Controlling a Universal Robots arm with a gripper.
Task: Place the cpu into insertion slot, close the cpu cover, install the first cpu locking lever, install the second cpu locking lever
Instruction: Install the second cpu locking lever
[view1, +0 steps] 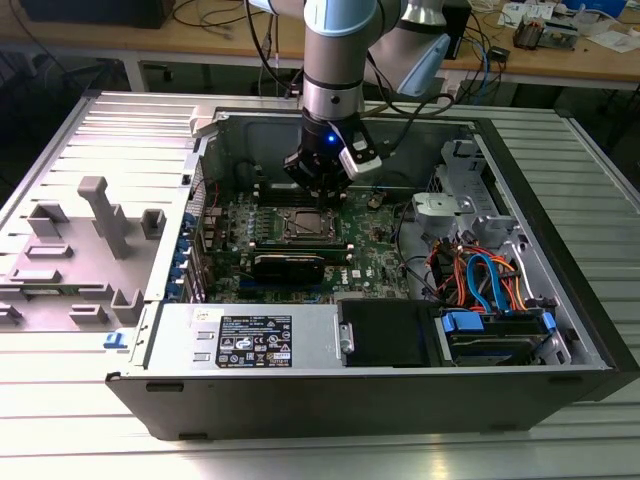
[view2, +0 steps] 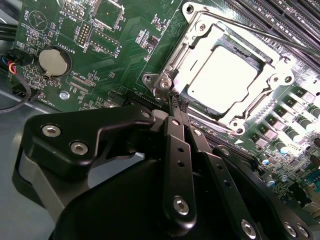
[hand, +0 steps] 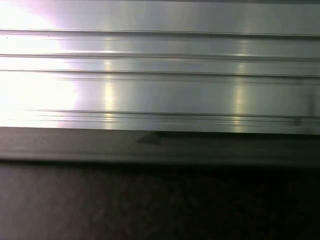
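The cpu (view2: 225, 80) lies flat in the insertion slot (view1: 306, 227) on the green motherboard, its silver top glaring in the light. The cpu cover (view2: 200, 35) is down around it as a silver frame. A thin locking lever (view2: 260, 34) runs as a rod along one side of the socket. My gripper (view2: 176, 100) is shut with nothing between its black fingers (view2: 179, 150). Its tips sit right at the socket's corner by a small metal hook (view2: 164, 84). In the exterior view the gripper (view1: 318, 195) hangs just behind the socket inside the open computer case.
A coin battery (view2: 54, 61) and black memory slots (view2: 292, 20) flank the socket. The case holds a power supply (view1: 250, 340), a black drive (view1: 385, 335) and orange and blue cables (view1: 480, 280). A grey plastic part (view1: 100, 215) lies on the ribbed metal table (hand: 160, 65).
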